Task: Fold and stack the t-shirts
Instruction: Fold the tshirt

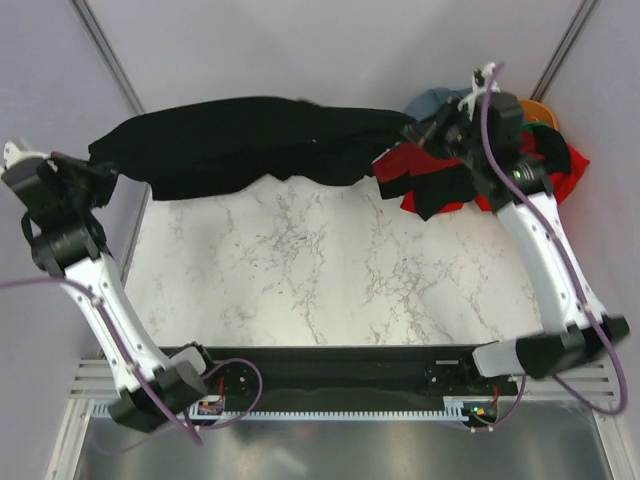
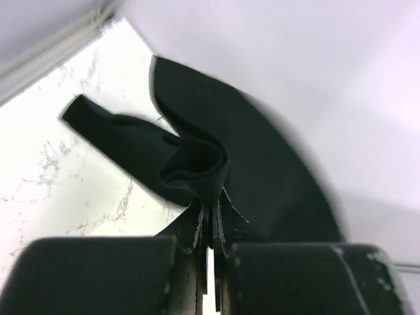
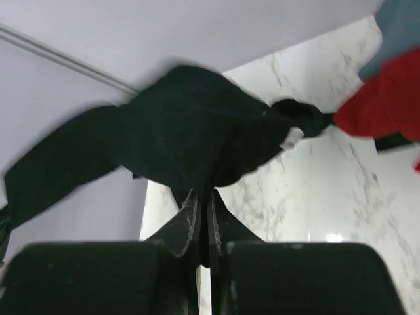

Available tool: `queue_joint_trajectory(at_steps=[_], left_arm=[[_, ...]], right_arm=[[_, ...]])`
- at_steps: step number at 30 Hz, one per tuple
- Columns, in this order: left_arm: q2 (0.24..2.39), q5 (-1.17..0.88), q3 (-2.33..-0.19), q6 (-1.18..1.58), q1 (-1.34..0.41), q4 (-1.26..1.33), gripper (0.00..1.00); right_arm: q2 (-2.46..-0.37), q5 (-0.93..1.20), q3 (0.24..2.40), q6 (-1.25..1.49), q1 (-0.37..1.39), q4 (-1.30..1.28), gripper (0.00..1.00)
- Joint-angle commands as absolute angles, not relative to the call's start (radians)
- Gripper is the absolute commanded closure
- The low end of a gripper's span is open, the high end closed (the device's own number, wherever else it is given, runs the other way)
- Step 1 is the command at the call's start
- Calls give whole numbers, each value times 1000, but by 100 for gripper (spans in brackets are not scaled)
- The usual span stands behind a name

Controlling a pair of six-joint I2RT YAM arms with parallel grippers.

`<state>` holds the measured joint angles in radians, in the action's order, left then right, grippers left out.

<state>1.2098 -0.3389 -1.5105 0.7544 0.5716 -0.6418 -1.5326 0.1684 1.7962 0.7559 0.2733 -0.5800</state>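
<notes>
While the left gripper (image 2: pixel 210 222) is pinching one bunched end of the black t-shirt (image 1: pixel 250 140) with its jaws nearly together, the right gripper (image 3: pixel 203 207) is clamping the other end likewise. The cloth is stretched out wide in the air between them over the far edge of the table (image 1: pixel 330 270), just beside the heap of other t-shirts (image 1: pixel 410 158). Being light, soft and shapeless, it is probably best gripped at corners so that it spreads flat.
</notes>
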Motion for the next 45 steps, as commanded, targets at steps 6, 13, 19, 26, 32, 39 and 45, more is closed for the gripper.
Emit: queue_joint_trajectory(at_steps=[6,13,19,26,32,39,45], left_arm=[[1066,-293,-965,673,686,-681,98],[1114,-293,-772,652,821,-663,98],[1127,-304,-801,632,830,-660,98],[1219,-296,-923,695,726,-620,97],[1563,-287,-1244,742,542,-634,97],[1720,-330,-1807,697,502,-827,98],[1372,-371,-1593,741,693,-775,98]], right_arm=[[-1307,193,1052,753,271,-470,100],[-1191,200,787,732,275,-425,100],[-1132,169,721,762,275,-446,100],[-1397,172,964,729,293,-428,100],[-1889,195,1573,661,278,-613,100],[-2217,227,2723,612,232,-884,100],[-1466,112,1690,499,304,-323,100]])
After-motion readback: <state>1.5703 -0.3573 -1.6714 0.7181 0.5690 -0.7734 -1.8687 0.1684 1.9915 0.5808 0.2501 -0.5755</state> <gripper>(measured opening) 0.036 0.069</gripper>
